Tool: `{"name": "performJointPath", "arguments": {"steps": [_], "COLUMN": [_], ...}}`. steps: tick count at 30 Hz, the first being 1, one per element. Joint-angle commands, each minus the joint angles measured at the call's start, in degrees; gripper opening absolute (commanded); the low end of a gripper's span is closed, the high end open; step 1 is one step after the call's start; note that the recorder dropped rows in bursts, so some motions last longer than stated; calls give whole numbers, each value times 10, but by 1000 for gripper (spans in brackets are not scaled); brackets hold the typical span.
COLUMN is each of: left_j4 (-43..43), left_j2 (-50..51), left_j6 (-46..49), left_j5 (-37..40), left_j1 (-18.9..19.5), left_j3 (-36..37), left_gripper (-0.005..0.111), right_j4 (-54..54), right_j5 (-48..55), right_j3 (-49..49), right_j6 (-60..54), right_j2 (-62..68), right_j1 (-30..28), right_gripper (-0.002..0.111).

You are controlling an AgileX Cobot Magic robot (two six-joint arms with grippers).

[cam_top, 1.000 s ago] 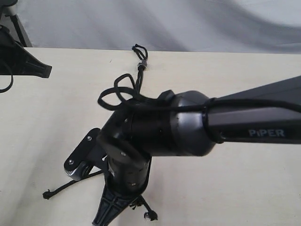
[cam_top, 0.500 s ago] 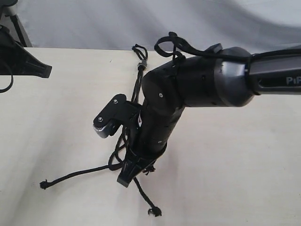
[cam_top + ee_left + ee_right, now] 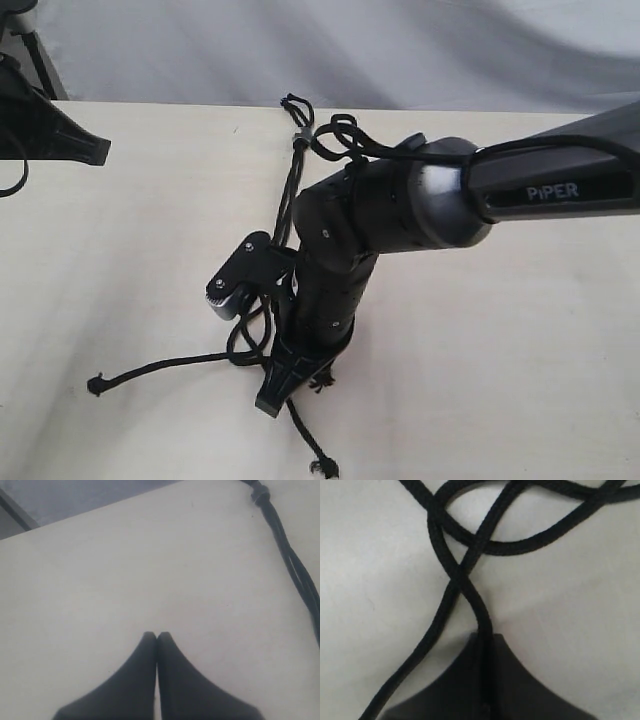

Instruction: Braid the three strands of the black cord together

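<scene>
The black cord lies on the pale table (image 3: 120, 260), its small loop (image 3: 295, 105) and grey band (image 3: 302, 136) at the far edge. The three strands run from the band toward me and pass under the right arm. One knotted end (image 3: 96, 384) lies out to the left, another (image 3: 322, 467) near the front edge. My right gripper (image 3: 273, 403) points down at the table, shut on one strand (image 3: 479, 607) just past a crossing (image 3: 457, 577). Far left, the left gripper (image 3: 156, 635) is shut on nothing, with the cord (image 3: 295, 565) well off to its side.
The right arm's thick smooth cable (image 3: 340, 135) loops over its wrist near the grey band. The left arm's dark body (image 3: 45, 135) rests at the table's far left edge. A grey backdrop (image 3: 400, 50) rises behind the table.
The right arm pulled back from the front edge with the strand, then dropped slightly. The strand ends shifted a little. The left arm stayed still.
</scene>
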Motion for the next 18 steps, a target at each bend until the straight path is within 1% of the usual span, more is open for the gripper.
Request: {"name": "performJointPath", "arguments": {"steps": [1,4,8,10,13,18], "left_j4": [-3,-3,-3,-3,-3,-3], "left_j2": [-5,-5,-5,-5,-5,-5], "left_j6": [-2,-2,-2,-2,-3,-3], "left_j5": [-5,-5,-5,-5,-5,-3], "left_j1": [1,1,1,1,1,1], "left_j3": [4,4,4,4,4,4], "left_gripper": [0,0,0,0,0,0], "right_j4": [34,48,50,50,36,8], "right_j5": [35,53,61,59,46,40], "right_j3": [-2,-2,-2,-2,-2,-2], "right_j6": [-5,-7,-24,-46,-46,-45], "right_j2": [5,5,5,3,-4,-28], "right_j1": [4,24,82,97,96,68], "right_gripper": [-1,-1,-1,-1,-1,-1]}}
